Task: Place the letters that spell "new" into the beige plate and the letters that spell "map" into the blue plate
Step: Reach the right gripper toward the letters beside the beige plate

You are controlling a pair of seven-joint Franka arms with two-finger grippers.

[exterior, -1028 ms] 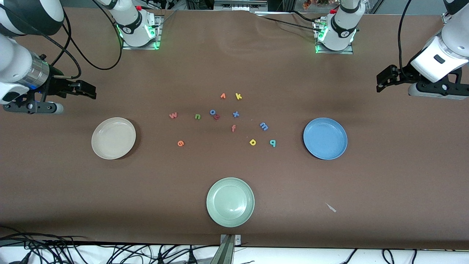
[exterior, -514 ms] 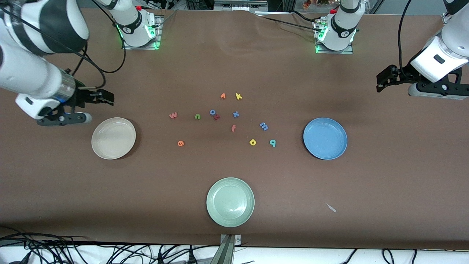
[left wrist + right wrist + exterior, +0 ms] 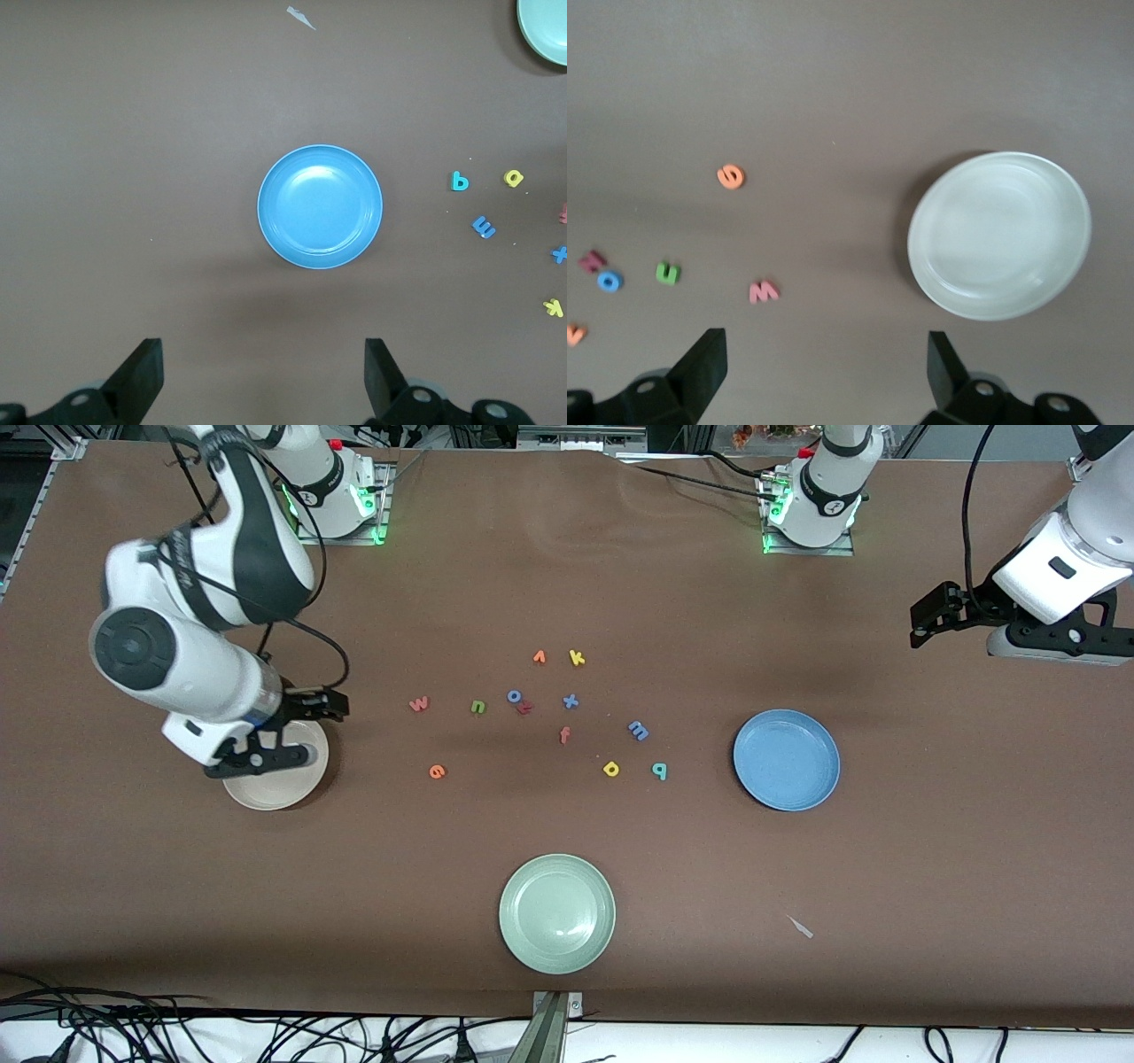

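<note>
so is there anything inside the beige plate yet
The uncovered part of the beige plate is bare in the front view, and no letters show on it. The right gripper and its wrist cover the rest there.

My desk (image 3: 567, 584) is covered edge to edge in a matte brown sheet, faintly creased near the top. Light falls evenly, with soft shadows. A tangle of black cables (image 3: 266, 1036) runs along a white strip below its near edge, where a metal bracket (image 3: 551, 1023) juts out at the middle.
</note>
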